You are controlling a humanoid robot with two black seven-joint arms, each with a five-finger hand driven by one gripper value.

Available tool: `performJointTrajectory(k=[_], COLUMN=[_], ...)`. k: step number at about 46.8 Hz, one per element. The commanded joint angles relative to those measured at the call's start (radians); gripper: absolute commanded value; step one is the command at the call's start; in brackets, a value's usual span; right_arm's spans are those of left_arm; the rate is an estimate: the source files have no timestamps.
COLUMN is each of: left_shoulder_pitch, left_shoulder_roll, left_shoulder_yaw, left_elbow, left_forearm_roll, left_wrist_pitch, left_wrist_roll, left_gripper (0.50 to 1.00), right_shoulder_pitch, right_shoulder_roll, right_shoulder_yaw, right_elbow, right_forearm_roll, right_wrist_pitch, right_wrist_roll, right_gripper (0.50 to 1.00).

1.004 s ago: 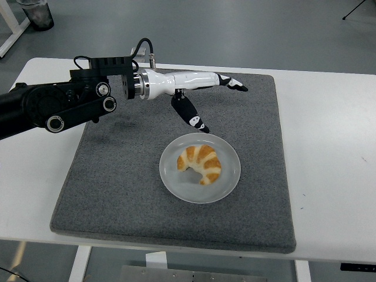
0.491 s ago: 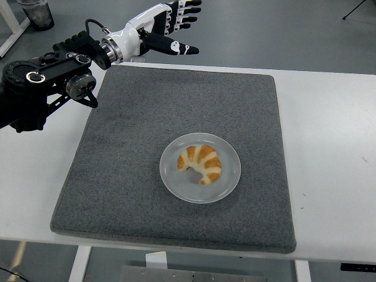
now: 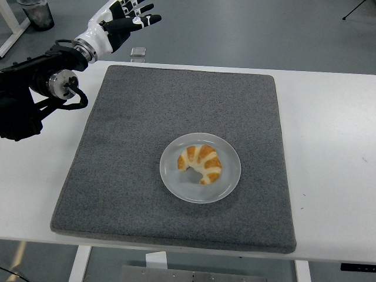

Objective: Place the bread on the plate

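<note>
bread: croissant (image 3: pixel 201 164) lies flat on the plate, a little left of its centre, curved with the open side toward the lower left; golden with pale bands
plate: white round plate (image 3: pixel 226 181) sits on the grey mat, slightly below the mat's middle
mat: grey felt mat (image 3: pixel 129 164) covers most of the white table (image 3: pixel 329 147)
my left hand: left hand (image 3: pixel 120 20) is raised past the table's far left corner, well apart from the plate; fingers (image 3: pixel 147 20) spread and extended, nothing in them
my left arm: black arm enters from the left edge, over the bare table beside the mat
floor: small pale object (image 3: pixel 138 52) just beyond the far table edge
</note>
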Motion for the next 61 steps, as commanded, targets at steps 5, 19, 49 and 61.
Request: performJointTrajectory(k=[5,19,49,61], left_shoulder_pitch=[0.051,0.213,0.281,0.260], left_shoulder_roll=[-0.001,0.000,-0.156,-0.224], left_shoulder_yaw=[-0.064,-0.294,-0.480,-0.518], left_elbow=[0.004,0.007,0.191,0.261], left_forearm_roll=[-0.110,-0.112,-0.112,-0.109], left_wrist_pitch=[0.004,0.017,0.027,0.033], left_wrist_roll=[0.018,0.054,0.052,0.048], left_gripper=[0.994,0.994,0.994,0.994], right_shoulder_pitch=[0.000,0.000,0.000,-0.002], right_shoulder_roll=[0.000,0.000,0.000,0.000], right_shoulder_yaw=[0.000,0.000,0.000,-0.005], right_elbow=[0.000,0.000,0.000,0.000], right_forearm_roll=[0.000,0.000,-0.002,0.000], right_wrist_pitch=[0.000,0.000,0.000,-0.002], right_wrist_roll=[0.000,0.000,0.000,0.000], right_gripper=[0.952,0.952,0.954,0.952])
